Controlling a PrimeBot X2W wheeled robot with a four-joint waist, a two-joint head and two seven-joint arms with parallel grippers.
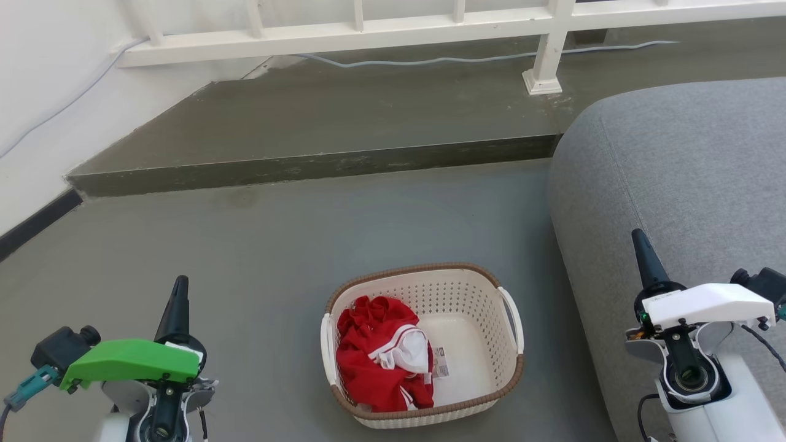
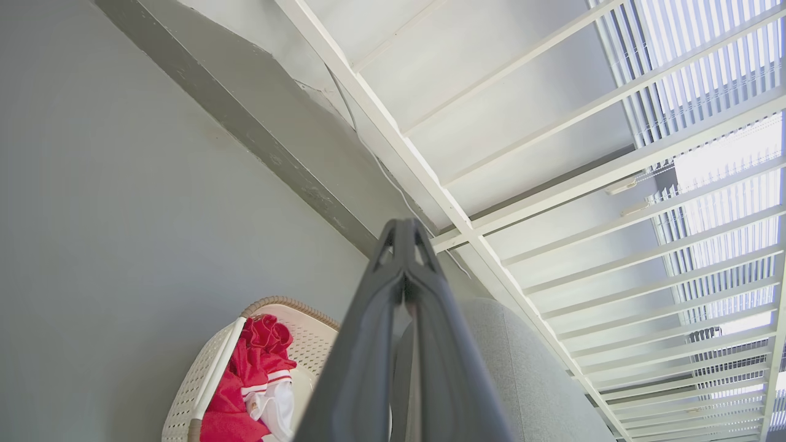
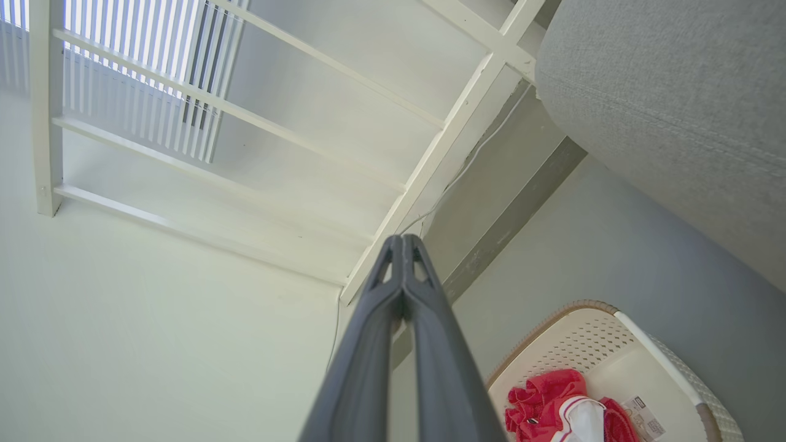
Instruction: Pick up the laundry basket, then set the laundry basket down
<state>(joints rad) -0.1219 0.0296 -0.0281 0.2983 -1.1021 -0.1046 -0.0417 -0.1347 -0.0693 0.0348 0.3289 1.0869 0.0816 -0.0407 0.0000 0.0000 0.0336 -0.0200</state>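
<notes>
The laundry basket [image 1: 468,293] stands on the grey floor [image 1: 245,258], just beside the grey sofa [image 1: 675,184], with a red and white garment [image 1: 371,362] inside. The left gripper [image 1: 180,286] and the right gripper [image 1: 640,243] are on either side, apart from it, each with fingers pressed together and holding nothing.

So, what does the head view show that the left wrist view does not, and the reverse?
Head view, not the other: the right gripper, shut, and the small label inside the laundry basket. Left wrist view, not the other: bright window blinds behind the white railing. Both: the left gripper, shut, the basket on the grey floor, the red garment in it, the grey sofa, the railing and the raised step.
</notes>
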